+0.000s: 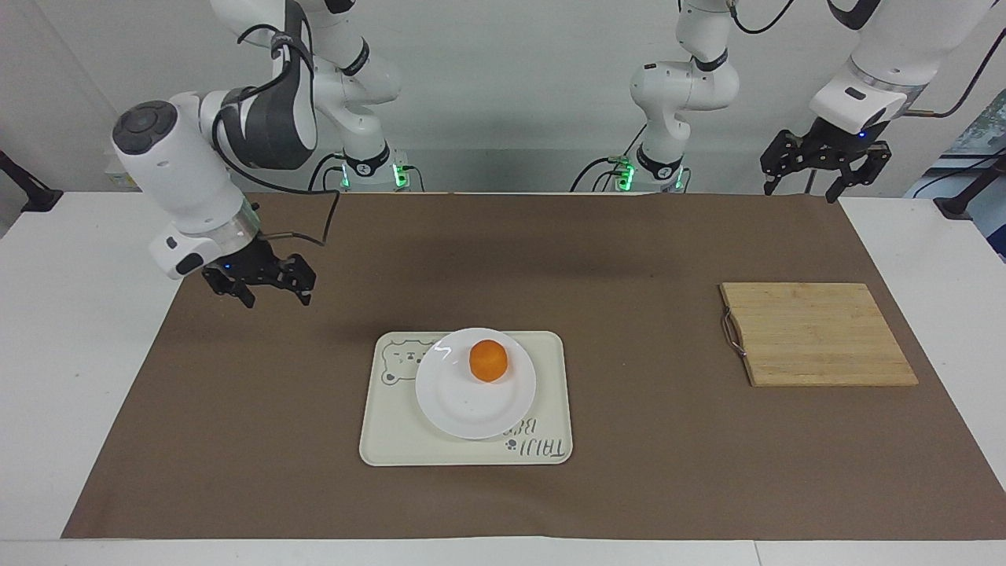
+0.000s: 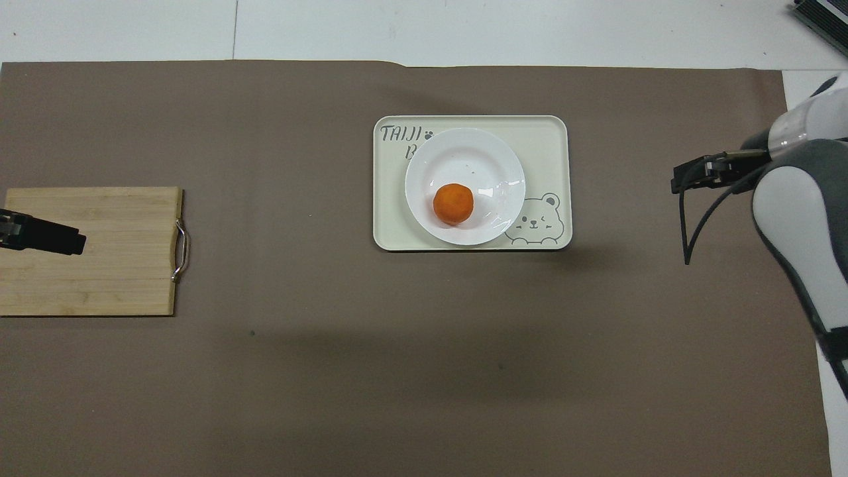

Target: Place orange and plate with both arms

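Observation:
The orange lies on the white plate. The plate rests on a cream tray with a bear drawing in the middle of the table. My right gripper is open and empty. It hangs raised over the brown mat toward the right arm's end, well apart from the tray. My left gripper is open and empty. It waits high up at the left arm's end, and in the overhead view it shows over the cutting board.
A bamboo cutting board with a metal handle lies toward the left arm's end of the table. A brown mat covers most of the white table.

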{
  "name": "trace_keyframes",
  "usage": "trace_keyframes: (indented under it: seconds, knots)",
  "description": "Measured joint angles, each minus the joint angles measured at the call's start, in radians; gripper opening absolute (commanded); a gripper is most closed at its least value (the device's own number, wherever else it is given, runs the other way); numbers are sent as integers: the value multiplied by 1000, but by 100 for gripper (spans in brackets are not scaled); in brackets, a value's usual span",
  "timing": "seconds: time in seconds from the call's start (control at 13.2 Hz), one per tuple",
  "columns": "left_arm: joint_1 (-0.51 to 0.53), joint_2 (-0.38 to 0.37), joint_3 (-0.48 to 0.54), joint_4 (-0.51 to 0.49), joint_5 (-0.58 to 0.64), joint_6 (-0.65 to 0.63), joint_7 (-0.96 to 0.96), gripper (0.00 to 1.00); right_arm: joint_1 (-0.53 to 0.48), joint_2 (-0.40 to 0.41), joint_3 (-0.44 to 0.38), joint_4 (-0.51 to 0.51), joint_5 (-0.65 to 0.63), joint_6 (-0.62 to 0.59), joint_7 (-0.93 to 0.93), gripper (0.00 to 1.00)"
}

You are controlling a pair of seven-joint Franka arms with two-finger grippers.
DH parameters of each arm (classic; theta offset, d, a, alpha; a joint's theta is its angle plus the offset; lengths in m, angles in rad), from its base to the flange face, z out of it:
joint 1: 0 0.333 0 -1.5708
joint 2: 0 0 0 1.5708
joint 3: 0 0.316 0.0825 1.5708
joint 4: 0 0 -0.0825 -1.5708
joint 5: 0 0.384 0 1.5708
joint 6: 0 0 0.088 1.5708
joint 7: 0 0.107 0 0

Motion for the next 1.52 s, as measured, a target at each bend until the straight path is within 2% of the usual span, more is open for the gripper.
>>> trace_keyframes:
  seconds: [0.15, 0.53, 0.83, 1.21, 1.52]
  knots:
    - [0, 0, 0, 0, 0, 0, 0, 100, -6, -45, -5, 0, -44, -34, 1, 100]
    - [4, 0, 10, 0, 0, 0, -4, 100, -29, -158, -11, 4, -52, -166, 3, 100]
    - [7, 0, 10, 0, 0, 0, -4, 100, -33, -202, -15, 87, -75, -317, 3, 100]
    - [8, 6, 9, 7, 0, -3, -4, 100, -31, -238, -14, 81, -75, -347, 3, 100]
    - [8, 49, 12, 60, 0, -23, -4, 100, -63, -255, -19, 39, -75, -347, 3, 100]
